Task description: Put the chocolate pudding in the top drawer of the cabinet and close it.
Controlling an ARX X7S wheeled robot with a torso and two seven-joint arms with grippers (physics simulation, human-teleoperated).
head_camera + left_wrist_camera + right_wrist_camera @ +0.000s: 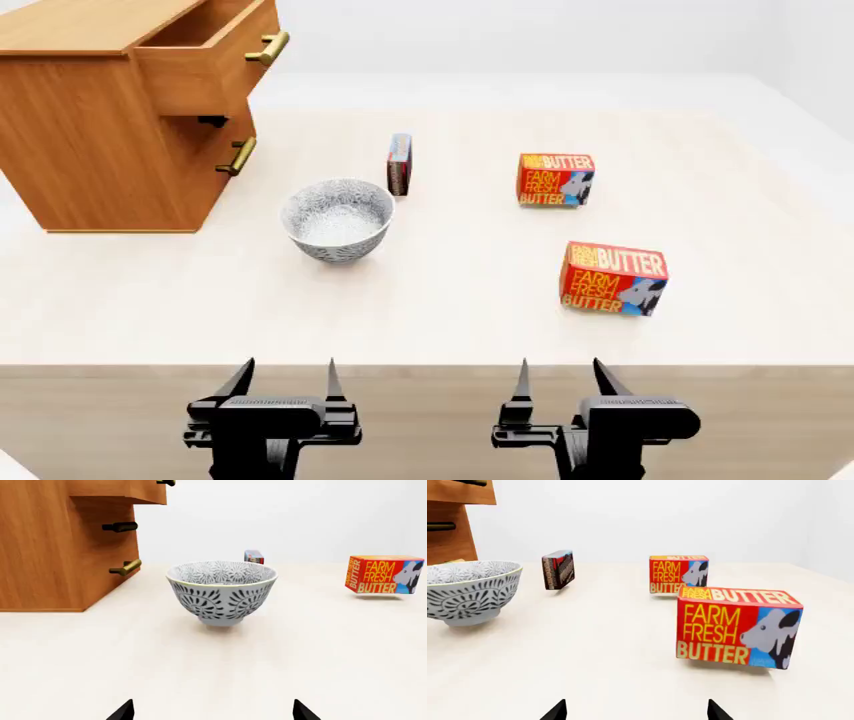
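So: one cabinet (100, 130) with top drawer (214, 60) pulled out, one bowl (338, 220), two butter boxes (557, 180) (614, 278), one pudding box (399, 164) standing on edge just behind the bowl. Left gripper (284, 385) and right gripper (561, 385) hang off the table's (441, 320) near edge, fingers spread, empty, bare tabletop ahead.

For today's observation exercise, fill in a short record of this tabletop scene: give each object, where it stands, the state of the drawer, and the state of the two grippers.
cabinet: far left of the table
top drawer: pulled open, nothing visible inside
chocolate pudding: standing on edge behind the bowl, untouched
bowl: patterned, upright, empty, in front of the cabinet
butter boxes: two, far one and near one, on the right side
left gripper: open, at the table's near edge, holding nothing
right gripper: open, at the table's near edge, holding nothing
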